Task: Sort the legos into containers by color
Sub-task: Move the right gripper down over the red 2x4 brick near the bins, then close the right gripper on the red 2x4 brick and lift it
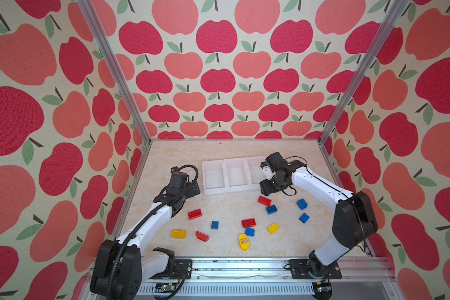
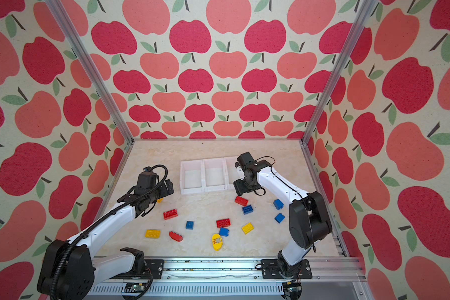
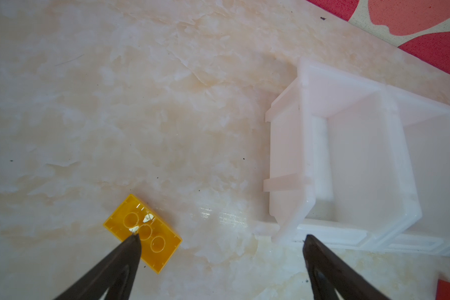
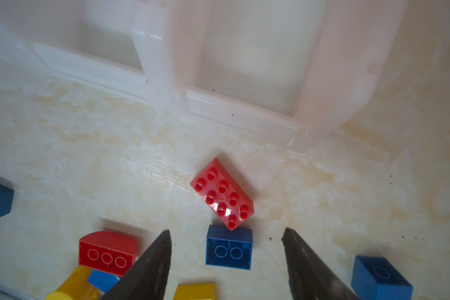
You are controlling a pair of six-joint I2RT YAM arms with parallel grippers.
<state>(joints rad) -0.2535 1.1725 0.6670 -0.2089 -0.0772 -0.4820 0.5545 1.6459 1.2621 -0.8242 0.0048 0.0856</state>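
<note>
Right end effector [image 4: 226, 230]: jaws partly parted, empty, lower centre. Recommended: square jaws across narrow width of red brick [image 4: 222, 193], avoiding blue brick [image 4: 229, 249] just beside. Left end effector [image 3: 221, 235]: wide, empty.

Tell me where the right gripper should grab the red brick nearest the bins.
Probably across its two long sides, from straight above. The red brick lies flat, studs up, askew to the right gripper, so turn the jaws first. One corner nears a blue brick; grip mid-length.

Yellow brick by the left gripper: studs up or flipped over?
Flipped. The yellow brick lies underside up: the left wrist view shows three round tubes, no studs.
</note>
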